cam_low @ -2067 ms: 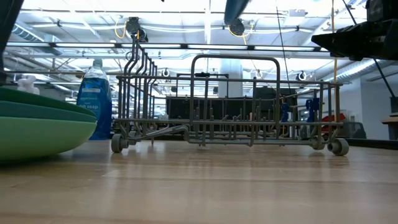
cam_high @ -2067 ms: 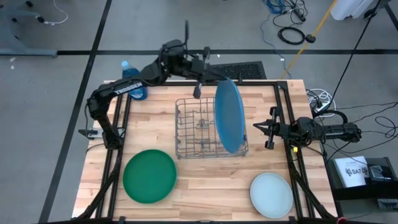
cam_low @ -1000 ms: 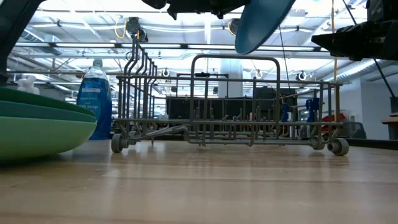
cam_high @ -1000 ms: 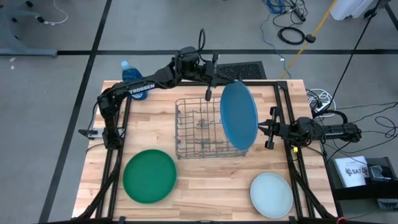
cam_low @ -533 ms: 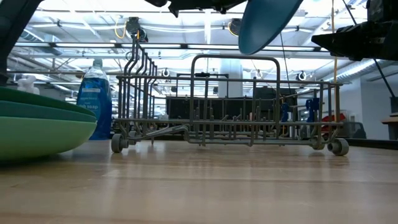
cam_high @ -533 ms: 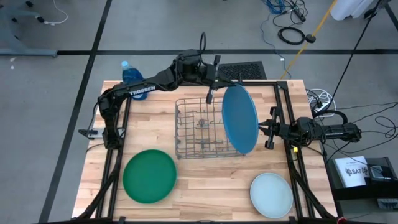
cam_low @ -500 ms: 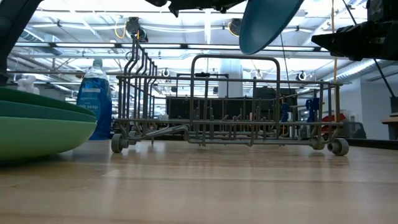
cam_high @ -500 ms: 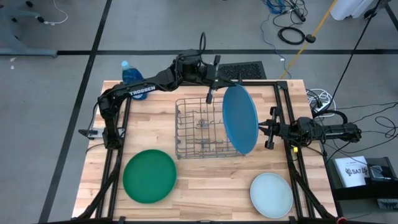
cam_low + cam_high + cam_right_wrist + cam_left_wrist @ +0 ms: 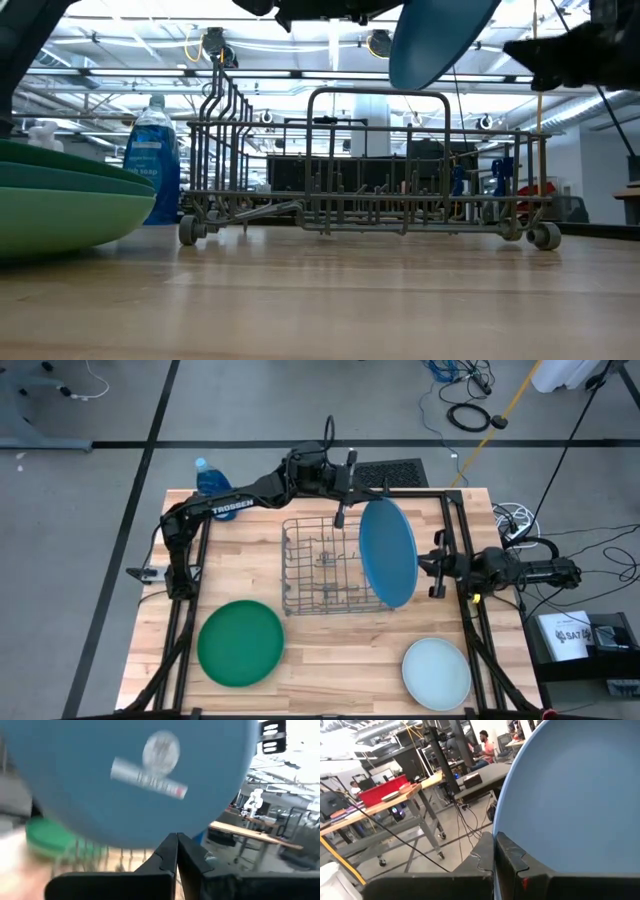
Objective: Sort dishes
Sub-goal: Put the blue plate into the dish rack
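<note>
Blue plate is hanging on edge above the right end of the wire rack, its rim pinched in the left pincer. Facing it from just beside, the right pincer is sitting closed and empty, nearer the plate's underside.

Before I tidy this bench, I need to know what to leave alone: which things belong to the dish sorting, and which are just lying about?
Part of the job:
- blue plate, held in the left tool above the rack
- green plates, stacked
- pale plate
- wire rack

Lying about:
- soap bottle
- floor cables
</note>
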Tool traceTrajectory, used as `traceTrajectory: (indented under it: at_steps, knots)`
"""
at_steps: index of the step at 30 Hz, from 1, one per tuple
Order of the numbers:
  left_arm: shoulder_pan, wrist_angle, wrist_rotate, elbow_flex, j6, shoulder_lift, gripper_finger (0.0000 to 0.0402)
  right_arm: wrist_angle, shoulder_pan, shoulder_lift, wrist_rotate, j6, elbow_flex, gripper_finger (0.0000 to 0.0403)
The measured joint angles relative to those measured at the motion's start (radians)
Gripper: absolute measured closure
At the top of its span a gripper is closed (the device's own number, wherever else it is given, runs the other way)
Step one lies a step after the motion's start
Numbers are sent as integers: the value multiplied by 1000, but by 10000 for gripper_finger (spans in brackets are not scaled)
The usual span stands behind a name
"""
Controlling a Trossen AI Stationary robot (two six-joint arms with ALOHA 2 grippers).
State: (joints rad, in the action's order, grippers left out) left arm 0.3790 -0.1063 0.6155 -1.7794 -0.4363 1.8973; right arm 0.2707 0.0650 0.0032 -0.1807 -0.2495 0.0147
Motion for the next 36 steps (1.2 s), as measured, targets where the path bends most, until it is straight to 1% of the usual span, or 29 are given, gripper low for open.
traceTrajectory:
  at_steps: [4,7,10,11,14,18,20,23,26,28,30,33,36]
  knots:
    - [0,-8,0,0,-22,0,401,54,0,0,-5,103,0,399]
    - [0,-16,0,0,-22,0,401,142,0,0,-18,183,0,399]
    - [0,-18,0,0,-22,0,401,209,0,0,-79,340,0,399]
    - [0,-18,0,0,-23,0,401,227,0,0,-80,376,0,399]
    - [0,-20,0,0,-28,0,401,277,0,0,-25,378,4,399]
    - [0,-23,0,0,-52,0,401,308,0,0,-20,389,84,399]
    - [0,-25,0,0,-52,0,401,268,0,16,-21,372,152,399]
    - [0,-24,0,0,-74,0,401,116,0,76,-30,327,277,386]
    - [0,-21,0,0,-75,0,401,1,0,192,-51,295,404,348]
    - [0,-21,0,0,-75,0,401,-52,0,282,-54,289,498,309]
    - [0,-20,0,0,-75,0,401,-142,0,376,-53,296,611,263]
    - [0,-18,0,0,-76,0,401,-365,0,508,-53,342,808,189]
    - [0,-16,0,0,-77,0,401,-570,11,628,-50,376,1014,129]
